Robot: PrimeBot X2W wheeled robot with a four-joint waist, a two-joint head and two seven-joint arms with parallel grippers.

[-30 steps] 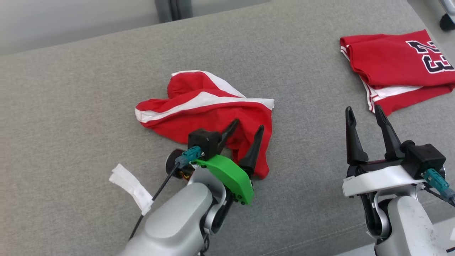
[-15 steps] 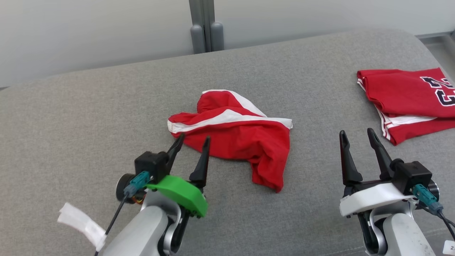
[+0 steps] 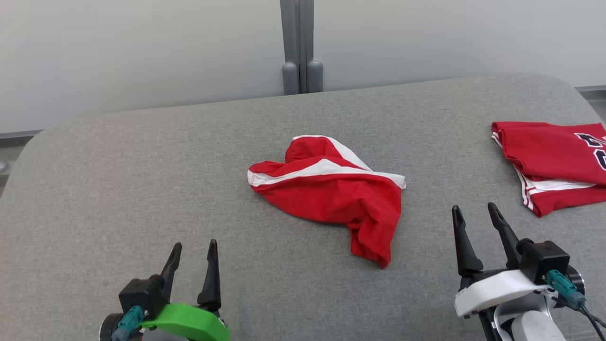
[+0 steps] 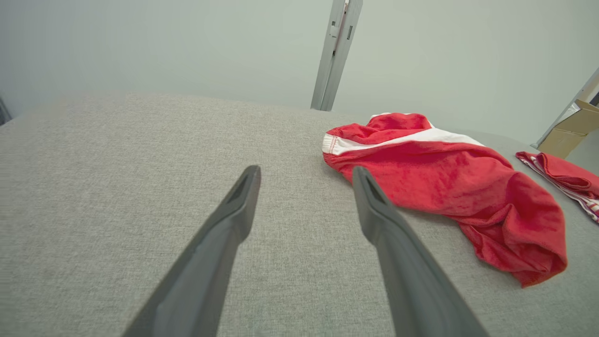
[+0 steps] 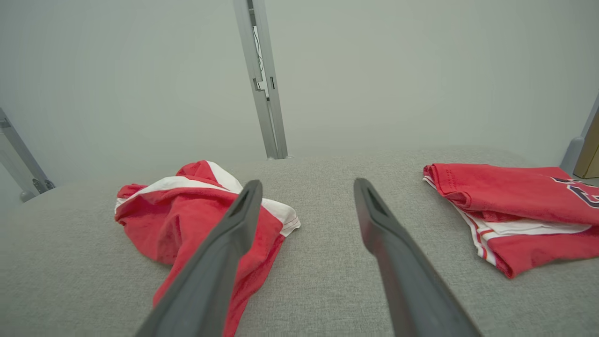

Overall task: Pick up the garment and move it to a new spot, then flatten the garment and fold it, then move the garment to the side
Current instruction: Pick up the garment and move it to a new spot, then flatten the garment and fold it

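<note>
Near the middle of the grey fabric-covered counter (image 3: 142, 180), the garment (image 3: 331, 199) is laid in a crumpled, unfolded heap. It is made of red cloth with a broad white band running across its far side and a white-edged hem at its left end. One bunched lobe is extended toward the near right. No tool is in contact with it.

The left tool (image 3: 195, 244) is positioned at the lower left of the head view, above bare counter, near and to the left of the garment and clear of it. Its two dark fingers are spread wide, and nothing is held between them. In the left wrist view, grey fabric is seen through the gap between the fingers, and the garment is located just beyond the right fingertip.

The right tool (image 3: 474, 207) is positioned at the lower right of the head view, to the right of the garment and apart from it. Its fingers are likewise spread wide, with nothing gripped.

At the far right edge of the counter, a second red jersey (image 3: 554, 156) is laid folded, with dark numerals and striped white trim. It is well apart from the garment. Behind the counter, a grey upright post (image 3: 299, 47) is set against a pale wall.
</note>
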